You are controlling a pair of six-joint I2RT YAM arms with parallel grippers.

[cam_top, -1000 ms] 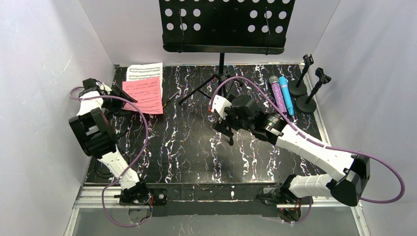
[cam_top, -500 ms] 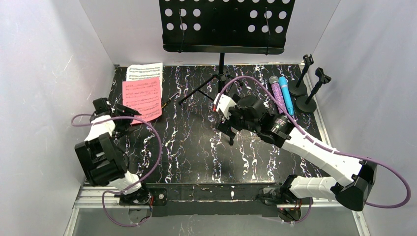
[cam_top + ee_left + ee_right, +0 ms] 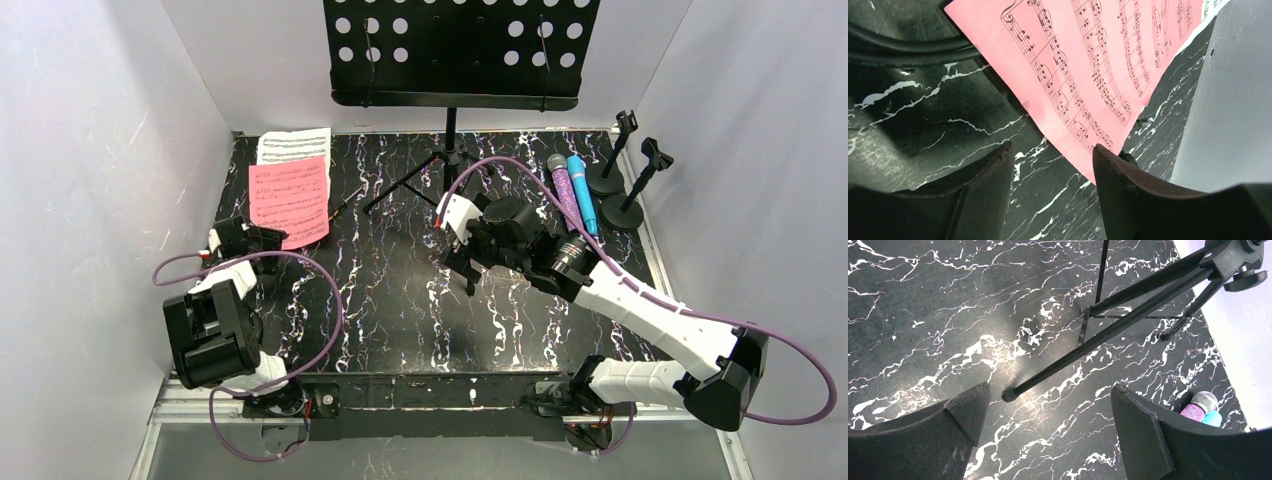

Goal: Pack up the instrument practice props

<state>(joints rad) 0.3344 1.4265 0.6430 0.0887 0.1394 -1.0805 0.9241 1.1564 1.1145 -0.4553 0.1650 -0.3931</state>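
Left gripper [image 3: 246, 240] sits low by the table's left edge, fingers parted, nothing between them. The pink music sheet [image 3: 290, 194] lies flat just on its far side, over the white music sheet [image 3: 294, 145], long axis near to far, near edge at the fingertips. Right gripper [image 3: 462, 268] is spread wide and empty over mid-table, purple glitter microphone [image 3: 568, 196] and blue microphone [image 3: 582, 193] to its far right, so I judge the left arm nearer the sheets.
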